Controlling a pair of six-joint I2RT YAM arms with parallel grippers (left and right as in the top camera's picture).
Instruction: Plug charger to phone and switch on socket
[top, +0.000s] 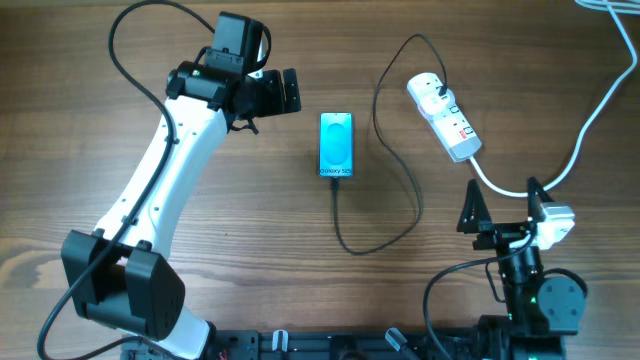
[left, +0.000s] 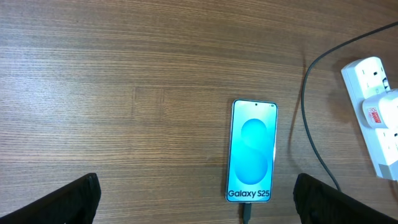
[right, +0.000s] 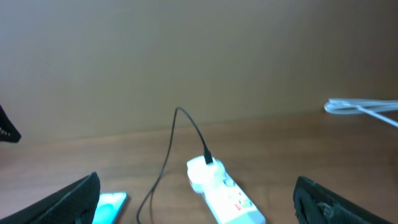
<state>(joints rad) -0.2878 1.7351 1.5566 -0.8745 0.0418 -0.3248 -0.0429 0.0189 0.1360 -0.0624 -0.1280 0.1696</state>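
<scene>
Wooden table (top: 250, 200) | charger (left: 303, 106) | one end in socket (top: 445, 117), other at phone (top: 336, 145)

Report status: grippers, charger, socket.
Left gripper and right gripper open, empty. Charger tip at phone port, looks plugged. Socket switch state unclear. Nothing in the way.

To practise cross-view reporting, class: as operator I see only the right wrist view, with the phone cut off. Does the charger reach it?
Observer: Yes; in the left wrist view the charger tip meets the phone at its short edge under the dark text.
Operator: Is the left gripper holding anything?
Observer: No; that view shows the left gripper open, empty.
Operator: Anything near my gripper?
Observer: Overhead, the socket has its white cord curving close past the open right gripper.
</scene>
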